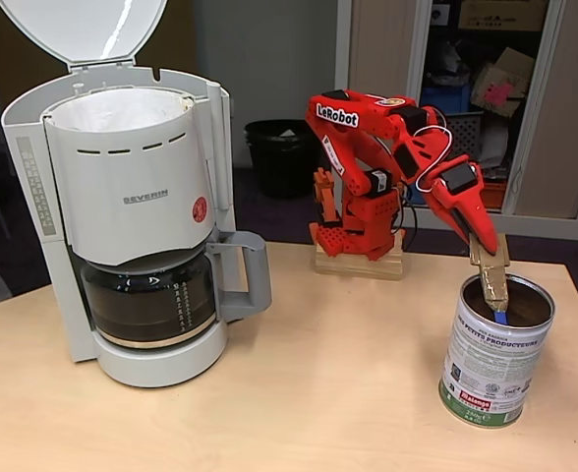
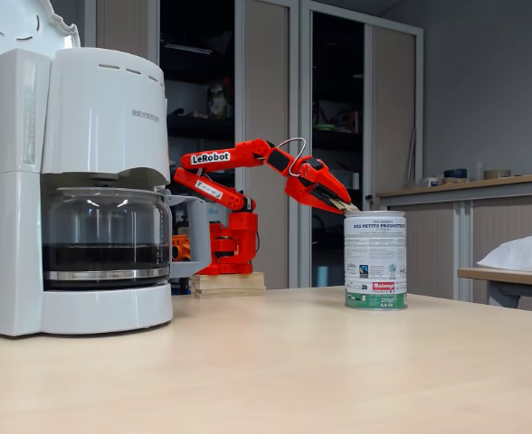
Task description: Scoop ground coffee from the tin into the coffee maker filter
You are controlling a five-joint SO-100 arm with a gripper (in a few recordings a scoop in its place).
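1. Step in hand: loading the scoop. The end effector (image 1: 488, 258) points down into the open tin (image 1: 496, 362), clamped on a tan scoop (image 1: 494, 285) with a blue tip.
2. The ground coffee (image 1: 525, 309) lies directly below the tip; whether the scoop is filled cannot be told.
3. Next move, judged: lift level, then carry across the bench (image 1: 318, 393) to the filter (image 1: 122, 110), well apart and higher.

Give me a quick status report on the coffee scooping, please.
Tool dipped inside open tin, jaws closed on it. Filter in coffee maker uncovered, lid up. Nothing between them.
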